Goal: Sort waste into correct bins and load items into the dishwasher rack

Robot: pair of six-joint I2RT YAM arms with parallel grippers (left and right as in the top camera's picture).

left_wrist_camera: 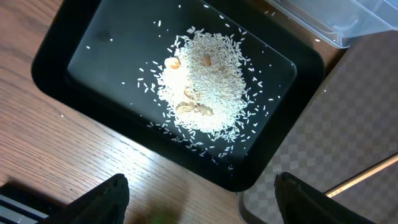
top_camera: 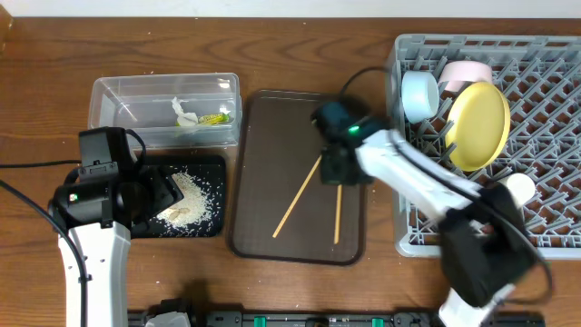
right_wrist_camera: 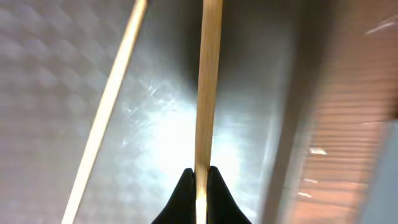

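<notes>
My right gripper (top_camera: pixel 339 178) is shut on one wooden chopstick (right_wrist_camera: pixel 208 93) over the dark brown serving tray (top_camera: pixel 263 136); that chopstick (top_camera: pixel 338 216) points toward the tray's front. The second chopstick (top_camera: pixel 298 197) lies diagonally on the tray and shows in the right wrist view (right_wrist_camera: pixel 106 106). My left gripper (left_wrist_camera: pixel 202 196) is open and empty above the black tray (left_wrist_camera: pixel 68 50) holding rice grains (left_wrist_camera: pixel 205 87). The clear tub (top_camera: pixel 118 95) holds the white tissue (top_camera: pixel 184 113) and green-yellow wrapper (top_camera: pixel 216 118). The grey rack (top_camera: pixel 554 118) holds the yellow plate (top_camera: pixel 479 125), light-blue bowl (top_camera: pixel 419 94), a pink-white bowl (top_camera: pixel 465 73) and a pale cup (top_camera: pixel 521 188).
The black tray (top_camera: pixel 211 222) sits in front of the clear tub, left of the brown tray. The rack stands right of the brown tray, close to its edge. A black cable (top_camera: pixel 359 77) loops behind the right arm. The clear tub's corner (left_wrist_camera: pixel 348 22) shows top right in the left wrist view.
</notes>
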